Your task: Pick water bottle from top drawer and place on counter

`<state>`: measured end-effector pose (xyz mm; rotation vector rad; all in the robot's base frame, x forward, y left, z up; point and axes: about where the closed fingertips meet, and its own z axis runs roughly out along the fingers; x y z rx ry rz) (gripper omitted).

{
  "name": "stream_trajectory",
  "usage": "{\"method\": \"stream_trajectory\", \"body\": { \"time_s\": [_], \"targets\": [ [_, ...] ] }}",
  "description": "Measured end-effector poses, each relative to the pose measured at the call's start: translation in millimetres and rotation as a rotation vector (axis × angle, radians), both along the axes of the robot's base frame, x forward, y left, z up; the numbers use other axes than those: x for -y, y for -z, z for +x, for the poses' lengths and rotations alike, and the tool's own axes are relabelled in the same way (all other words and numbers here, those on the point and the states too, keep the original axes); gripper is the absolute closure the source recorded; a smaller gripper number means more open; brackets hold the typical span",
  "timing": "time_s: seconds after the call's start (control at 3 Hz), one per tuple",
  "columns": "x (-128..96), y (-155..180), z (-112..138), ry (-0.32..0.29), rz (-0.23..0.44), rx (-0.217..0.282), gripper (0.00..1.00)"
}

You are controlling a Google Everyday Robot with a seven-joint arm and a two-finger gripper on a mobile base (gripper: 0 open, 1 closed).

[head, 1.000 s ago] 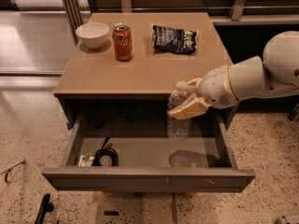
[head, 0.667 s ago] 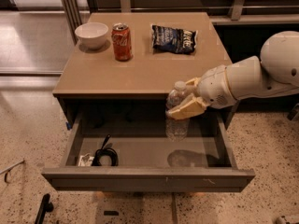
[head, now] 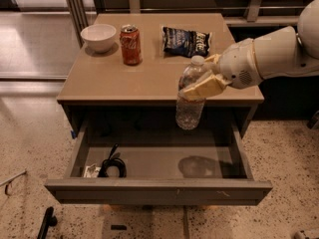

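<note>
Landmark: the counter (head: pixel 149 78), a tan square top on the cabinet.
Gripper: gripper (head: pixel 196 76) is at the counter's front edge, toward its right side, reaching in from the right on a white arm (head: pixel 271 54).
Gripper state: clenched around the water bottle, with 1 tan finger (head: pixel 202 87) crossing the front of the bottle's upper body.
Water bottle: water bottle (head: pixel 189 112) is held in the air, roughly upright with a slight tilt. Its white cap is above the level of the counter's front edge and its base hangs below that edge, clear of the drawer floor.
Top drawer: top drawer (head: pixel 159 192) is pulled out below the counter's front edge, grey floor showing.
Drawer contents: a coiled black cable (head: pixel 112 166) and a small pale item (head: pixel 91 171) in the drawer's front left corner.
On the counter, back row: 1 white bowl (head: pixel 98 36) at the left, 1 red soda can (head: pixel 131 45) just beside it, and 1 dark snack bag (head: pixel 187 40) to the right.
</note>
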<state>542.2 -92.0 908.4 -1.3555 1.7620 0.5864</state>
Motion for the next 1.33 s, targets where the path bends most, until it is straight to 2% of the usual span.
{"method": "stream_trajectory", "body": {
  "time_s": [0.33, 0.67, 1.0, 1.33],
  "targets": [
    [-5, -40, 35, -0.006, 0.014, 0.091, 1.0],
    [-6, -57, 42, -0.005, 0.022, 0.124, 1.0],
    [-6, -57, 42, -0.005, 0.022, 0.124, 1.0],
    [-5, -54, 54, 0.001, 0.01, 0.126, 1.0]
  ]
}}
